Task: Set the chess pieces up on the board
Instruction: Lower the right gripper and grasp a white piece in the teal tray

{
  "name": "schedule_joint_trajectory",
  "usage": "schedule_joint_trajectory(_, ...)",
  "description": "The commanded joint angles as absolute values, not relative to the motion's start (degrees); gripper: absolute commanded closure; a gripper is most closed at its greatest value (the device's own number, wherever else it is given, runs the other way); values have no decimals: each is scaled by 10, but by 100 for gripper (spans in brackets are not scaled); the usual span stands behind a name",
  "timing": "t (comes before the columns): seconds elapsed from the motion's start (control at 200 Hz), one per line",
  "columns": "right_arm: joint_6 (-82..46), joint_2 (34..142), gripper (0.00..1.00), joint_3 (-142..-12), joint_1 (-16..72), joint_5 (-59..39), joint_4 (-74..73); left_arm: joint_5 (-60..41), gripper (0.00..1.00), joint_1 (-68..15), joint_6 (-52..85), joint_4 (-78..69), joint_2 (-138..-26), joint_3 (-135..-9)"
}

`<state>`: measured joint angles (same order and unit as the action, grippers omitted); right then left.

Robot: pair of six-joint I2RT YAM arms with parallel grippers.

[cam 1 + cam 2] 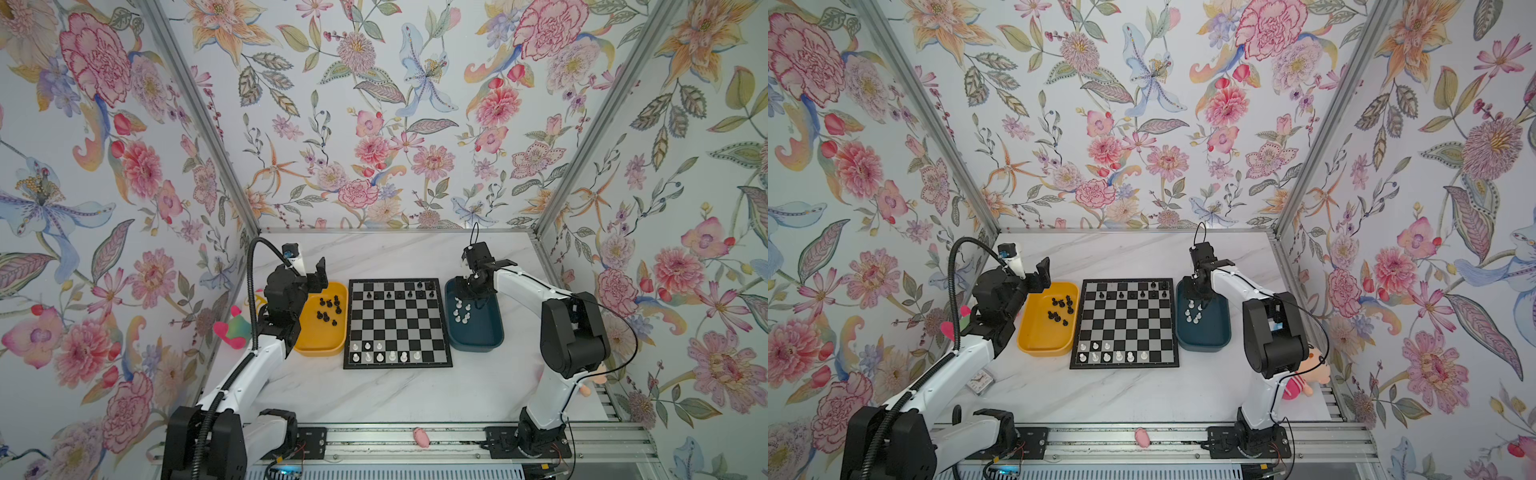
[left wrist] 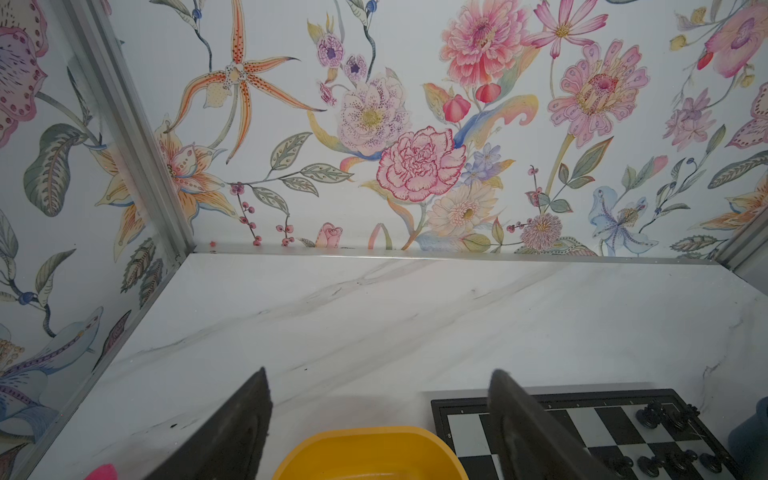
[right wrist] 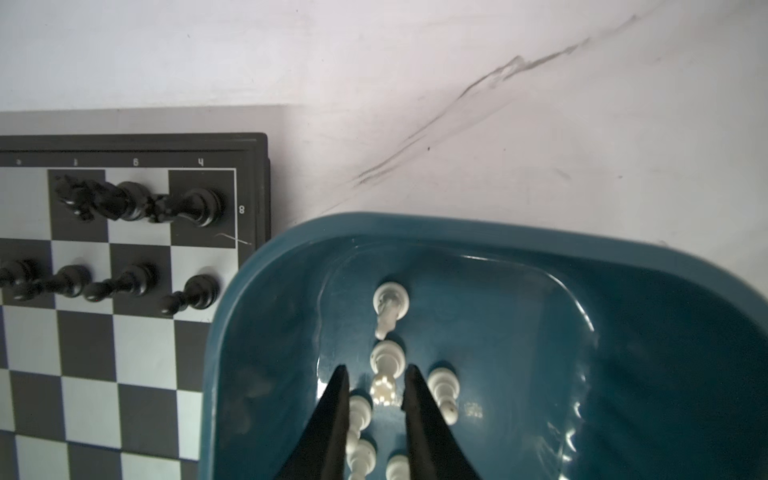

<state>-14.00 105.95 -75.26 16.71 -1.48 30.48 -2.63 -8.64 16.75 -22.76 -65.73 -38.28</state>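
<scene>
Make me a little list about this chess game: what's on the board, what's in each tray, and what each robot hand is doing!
board: lies between the two trays
placed white pieces: on the near two rows
placed black pieces: on the far two rows
yellow tray: holds the spare black pieces
blue tray: holds the spare white pieces
left gripper: open, empty, raised by the yellow tray's far end
right gripper: down in the blue tray, jaws a little apart on either side of one white piece
setup: not finished
</scene>
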Motion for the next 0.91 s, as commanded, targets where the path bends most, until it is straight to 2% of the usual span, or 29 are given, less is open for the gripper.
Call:
schedule_joint_trajectory(0.0, -153, 1076, 76, -768, 168, 1, 316, -31, 17, -90, 156, -248, -661, -379)
schedule_joint_trajectory(0.545, -166, 1106, 77, -785, 169, 0, 311, -34, 16, -90, 150, -250, -661, -376)
schedule_joint_trajectory(0.901, -165, 1118, 82, -790, 168, 2, 311, -36, 16, -90, 151, -253, -657, -375)
